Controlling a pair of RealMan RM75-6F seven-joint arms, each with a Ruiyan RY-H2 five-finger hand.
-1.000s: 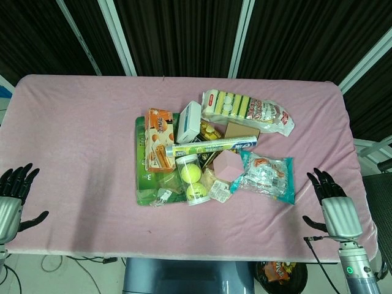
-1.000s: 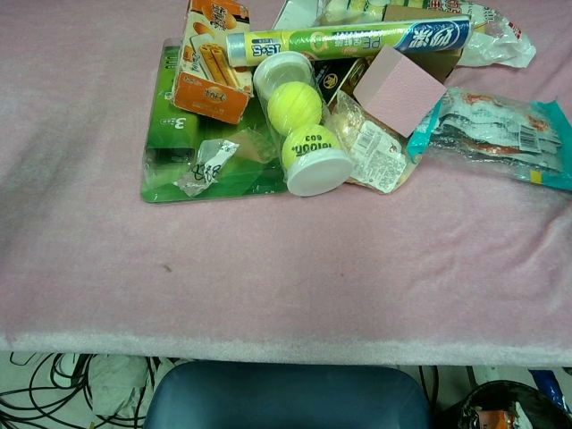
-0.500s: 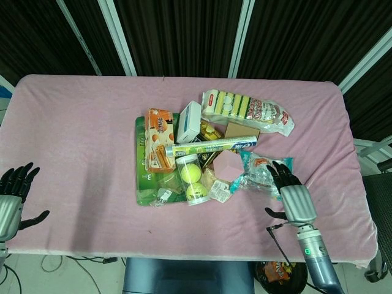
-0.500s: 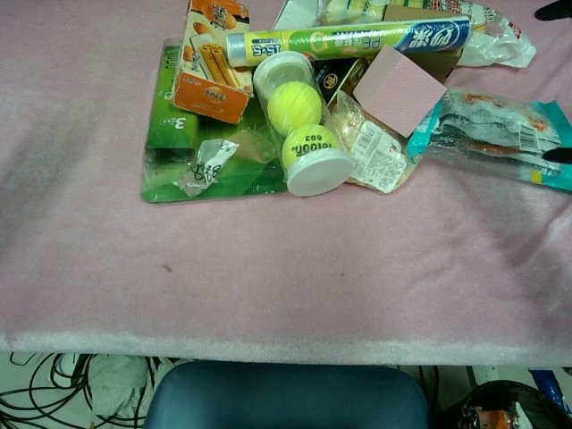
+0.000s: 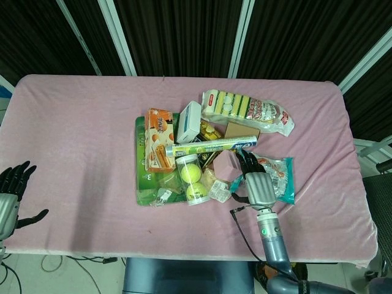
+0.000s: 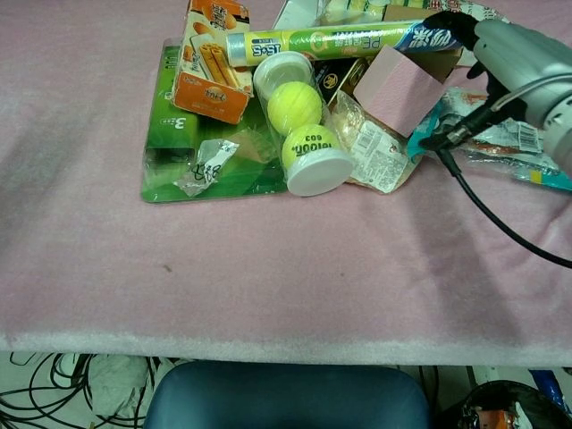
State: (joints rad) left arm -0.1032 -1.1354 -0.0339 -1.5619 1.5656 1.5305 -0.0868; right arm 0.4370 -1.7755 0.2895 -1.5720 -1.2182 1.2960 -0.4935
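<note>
While the heap crowds the table's middle:
Right hand (image 5: 255, 177): fingers spread, holding nothing, over the teal snack bag (image 5: 277, 177), at 3 o'clock of the pink box (image 5: 225, 164).
Left hand (image 5: 10, 195): fingers apart, empty, at the table's 8 o'clock edge.

Pink cloth (image 5: 79, 122), yellow-green balls (image 6: 296, 105), pink block (image 6: 399, 88), orange box (image 5: 159, 138), teal-edged packet (image 5: 278, 177).
</note>
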